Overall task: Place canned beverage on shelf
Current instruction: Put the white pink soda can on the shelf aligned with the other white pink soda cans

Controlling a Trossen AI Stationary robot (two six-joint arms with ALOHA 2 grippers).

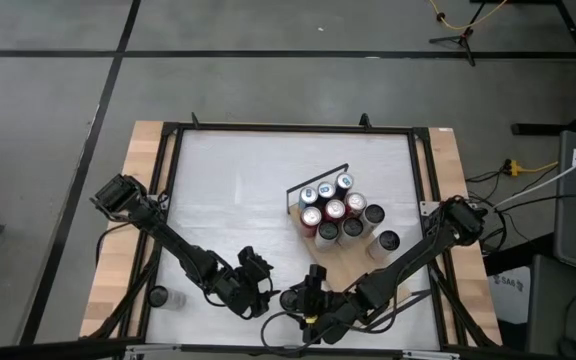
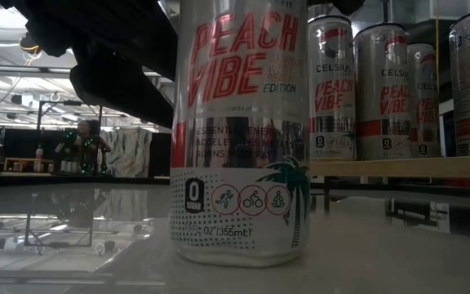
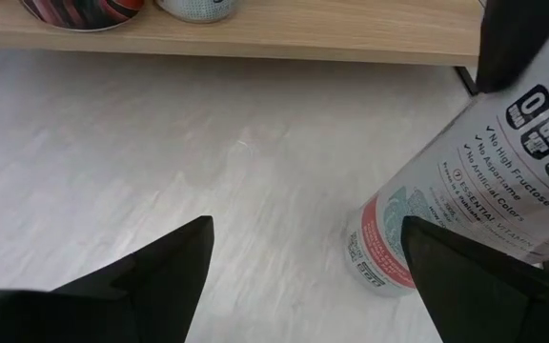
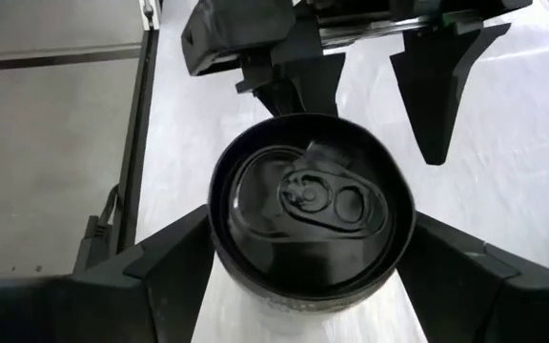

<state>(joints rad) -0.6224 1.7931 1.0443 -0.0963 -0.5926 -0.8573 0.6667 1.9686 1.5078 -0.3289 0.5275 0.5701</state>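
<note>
A silver "Peach Vibe" can (image 2: 239,139) with a black top (image 4: 311,205) stands upright on its base on the white tabletop near the front edge. My right gripper (image 4: 313,233) (image 1: 313,283) is open around it, one finger on either side just below the rim. My left gripper (image 3: 303,238) (image 1: 255,270) stands open just to the can's left, nothing between its fingers. The can (image 3: 446,210) lies outside them. The light-wood shelf (image 2: 398,167) (image 1: 350,262) stands beyond, at the centre-right, with several cans (image 1: 336,210) upright on it. My right gripper's fingers (image 4: 174,262) stand close against the can's two sides (image 4: 219,250), slanting down from the near side. I cannot tell whether they touch it.
A black frame (image 1: 168,200) borders the tabletop. One more can stands inside it at the near left. A black wire rail (image 1: 318,178) runs along the shelf's far-left side. Bare tabletop (image 1: 238,190) lies at the far left.
</note>
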